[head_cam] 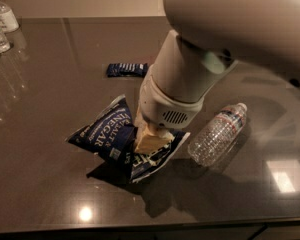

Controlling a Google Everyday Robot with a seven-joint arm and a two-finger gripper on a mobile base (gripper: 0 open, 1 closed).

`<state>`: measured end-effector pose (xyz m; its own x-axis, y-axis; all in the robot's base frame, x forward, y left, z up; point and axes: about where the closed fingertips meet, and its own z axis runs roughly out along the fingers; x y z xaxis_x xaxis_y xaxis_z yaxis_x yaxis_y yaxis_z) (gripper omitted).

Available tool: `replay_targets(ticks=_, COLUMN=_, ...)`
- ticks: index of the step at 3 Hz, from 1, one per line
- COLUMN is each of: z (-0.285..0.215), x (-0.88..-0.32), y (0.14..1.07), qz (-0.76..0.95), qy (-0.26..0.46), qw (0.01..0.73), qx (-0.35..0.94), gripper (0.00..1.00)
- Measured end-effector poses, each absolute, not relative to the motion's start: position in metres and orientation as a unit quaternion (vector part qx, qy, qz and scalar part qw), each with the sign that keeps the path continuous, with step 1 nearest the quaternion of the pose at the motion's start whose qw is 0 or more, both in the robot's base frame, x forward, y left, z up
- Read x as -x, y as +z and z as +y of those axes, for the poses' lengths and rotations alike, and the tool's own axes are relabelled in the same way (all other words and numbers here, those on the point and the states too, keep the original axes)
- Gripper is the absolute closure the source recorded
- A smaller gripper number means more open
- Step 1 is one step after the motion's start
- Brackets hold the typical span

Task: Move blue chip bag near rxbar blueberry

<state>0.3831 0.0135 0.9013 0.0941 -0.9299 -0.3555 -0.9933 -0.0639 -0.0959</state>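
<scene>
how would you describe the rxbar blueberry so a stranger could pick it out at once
On the dark glossy table, find the big white arm whose gripper holds the blue chip bag. Just behind that bag lies the rxbar blueberry. It is a small flat dark blue wrapper, far smaller than the crinkly bag and unlike the clear bottle on its side.

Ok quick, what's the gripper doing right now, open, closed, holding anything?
Gripper: closed on the blue chip bag, low over the table, left of the lying water bottle.
</scene>
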Motion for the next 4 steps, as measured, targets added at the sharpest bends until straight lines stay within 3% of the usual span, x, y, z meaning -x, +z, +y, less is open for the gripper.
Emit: replay_targets(ticks=4, z=-0.05, x=-0.584, y=0.957, qz=0.748, qy=0.033, qw=0.205, qx=0.631, gripper=1.0)
